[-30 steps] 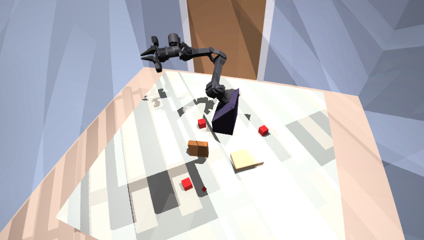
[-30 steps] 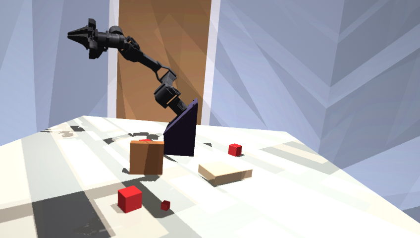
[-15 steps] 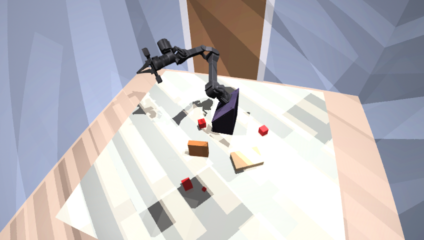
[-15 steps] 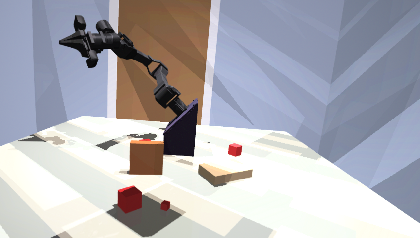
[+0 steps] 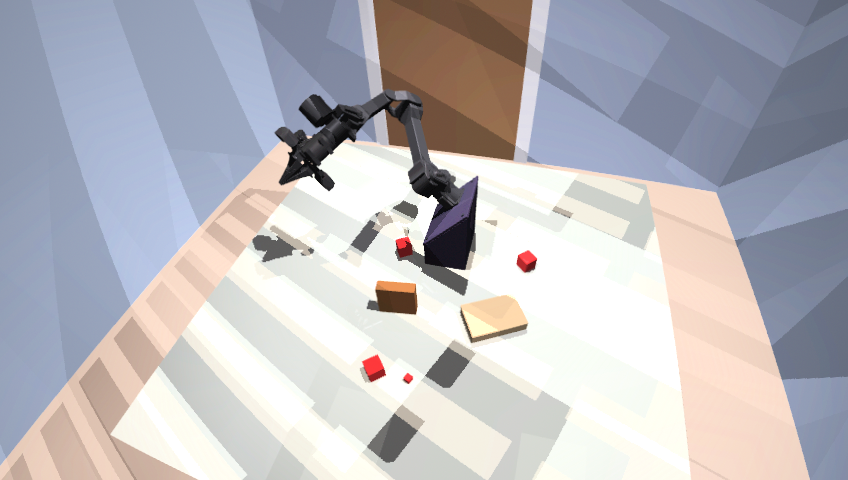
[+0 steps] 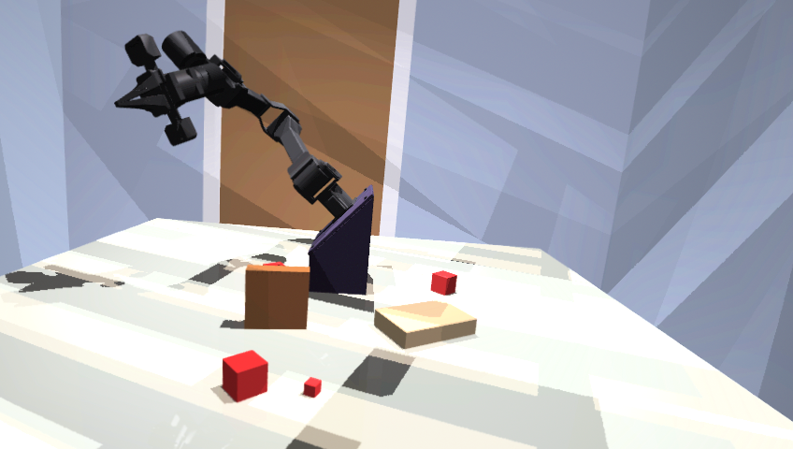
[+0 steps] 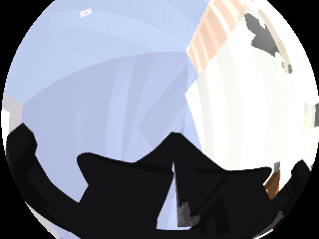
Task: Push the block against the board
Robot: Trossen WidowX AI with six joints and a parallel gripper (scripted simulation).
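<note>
You've got the square block (image 5: 396,299) (image 6: 276,298) just left of centre low in the top view, left of centre in the exterior. I'm reading the orange-brown piece as the block. It's upright on a narrow side, so push low; a high shove could tip it. Tan board (image 5: 495,316) (image 6: 423,324) lies flat to its right, cut corner at the back, clear gap between them. Not joined yet, so you're likely at setup, with the push still to do.

Red cubes sit around them on the desk (image 5: 601,285) (image 6: 528,327) (image 7: 239,124), probably just clutter; the lower-left pair is off the straight line between the parts.

Your jaws are fully closed, fingertips (image 5: 283,180) (image 6: 118,103) together, nothing held. Probably shut to make a narrow pusher, since lifting is barred. The arm (image 5: 417,139) (image 6: 295,141) holds them high, upper left in both outside views, so you'd need to come down beside the block's outer side.

Hard to see: the far red cube (image 5: 404,247) (image 6: 274,264) is mostly behind the block in the exterior. Block's back face hidden there too. Wrist view gives you an orange sliver at lower right, maybe the block; no board identifiable. Can't tell exact edge alignment.
</note>
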